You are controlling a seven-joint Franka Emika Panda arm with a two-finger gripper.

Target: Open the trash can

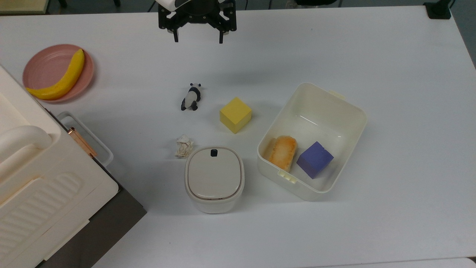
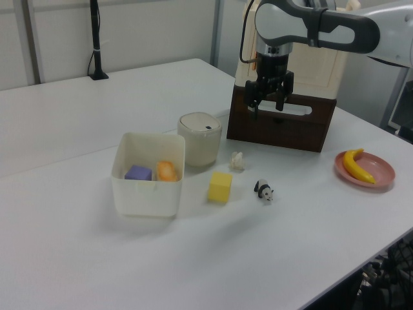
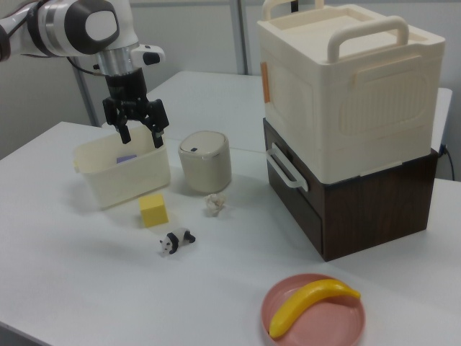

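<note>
The trash can (image 1: 214, 179) (image 2: 200, 139) (image 3: 204, 161) is a small white rounded bin standing near the table's front in the top view. Its flat beige-grey lid is down, with a small black button (image 1: 214, 152) at the far edge. My gripper (image 1: 198, 38) (image 2: 268, 108) (image 3: 141, 135) hangs open in the air well above the table, at the top edge of the top view, far behind the trash can. Nothing is between its fingers.
A cream tub (image 1: 347, 111) to the trash can's right in the top view holds bread (image 1: 283, 152) and a purple cube (image 1: 315, 159). A yellow cube (image 1: 235, 114), toy panda (image 1: 191, 97) and crumpled paper (image 1: 184, 146) lie behind the can. Big cream box (image 1: 33, 178) and pink plate (image 1: 42, 65) with banana (image 1: 63, 80) sit left.
</note>
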